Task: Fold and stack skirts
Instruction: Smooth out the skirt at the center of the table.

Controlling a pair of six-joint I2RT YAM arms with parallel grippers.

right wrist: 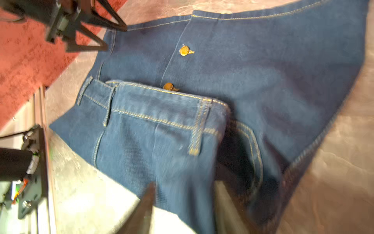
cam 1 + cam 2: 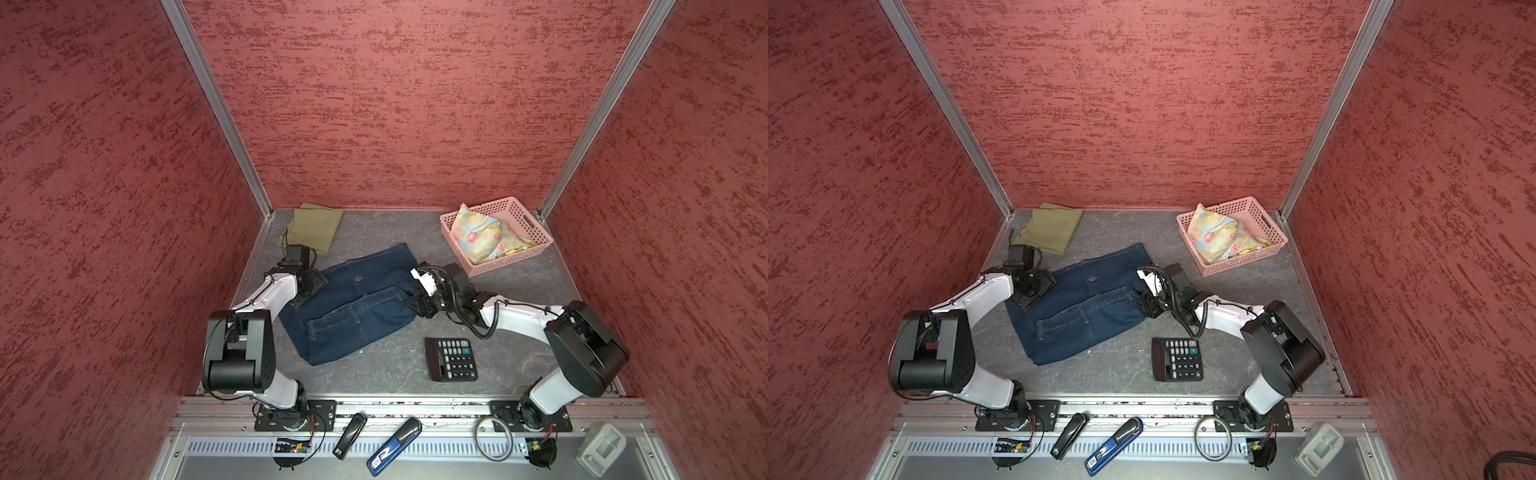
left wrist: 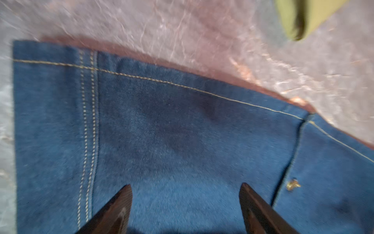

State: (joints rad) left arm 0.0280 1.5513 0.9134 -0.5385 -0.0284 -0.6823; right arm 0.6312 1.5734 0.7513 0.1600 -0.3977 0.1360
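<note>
A dark blue denim skirt (image 2: 353, 303) (image 2: 1084, 307) lies partly folded mid-table, its waistband turned over the front with brass buttons showing (image 1: 202, 125). My left gripper (image 2: 309, 293) (image 3: 186, 185) hovers open over the skirt's left hem corner, nothing between its fingers; the right wrist view also shows this left gripper (image 1: 116, 37). At the skirt's right edge sits my right gripper (image 2: 411, 306) (image 1: 185, 188), blurred, with its fingers apart astride the folded denim. The olive-green skirt (image 2: 316, 226) lies folded at the back left. The floral skirt (image 2: 486, 239) is bunched inside the pink basket (image 2: 507, 262).
A black calculator (image 2: 451, 359) lies on the table in front of the right arm. A black stapler (image 2: 351, 434) and a blue one (image 2: 395, 446) rest on the front rail. Red walls close in three sides.
</note>
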